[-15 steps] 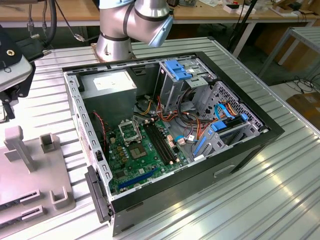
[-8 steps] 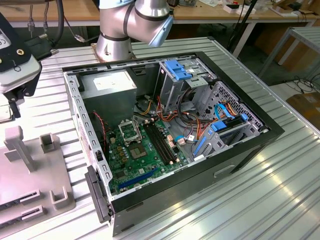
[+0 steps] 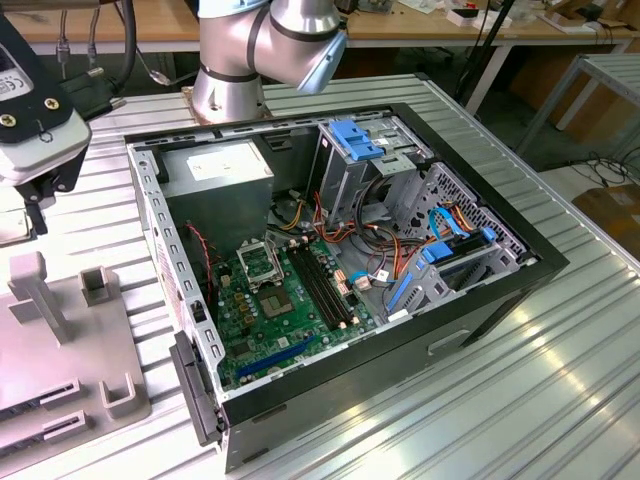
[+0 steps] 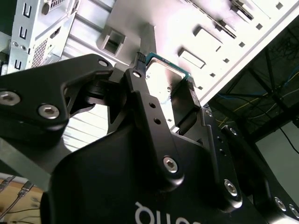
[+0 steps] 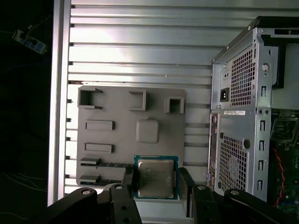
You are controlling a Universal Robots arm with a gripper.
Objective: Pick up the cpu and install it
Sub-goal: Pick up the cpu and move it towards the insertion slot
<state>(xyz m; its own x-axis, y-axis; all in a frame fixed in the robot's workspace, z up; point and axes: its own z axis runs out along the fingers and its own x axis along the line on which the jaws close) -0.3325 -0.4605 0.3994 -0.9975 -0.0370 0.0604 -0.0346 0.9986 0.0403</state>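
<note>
We record pincer [image 5: 156,181] clamped on cpu [image 5: 155,175] in first wrist view, over grey tray [image 5: 117,112] on counter [image 5: 140,46], computer case [image 5: 243,116] beside.

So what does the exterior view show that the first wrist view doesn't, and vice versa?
Exterior view: the computer case from inside, with the metal-framed socket on the green motherboard, plus the arm's base. First wrist view: the cpu close up, silver-grey top showing, clamped in the pincer. Both: the case's outer wall, the grey fixture plate, the slatted metal table.
</note>
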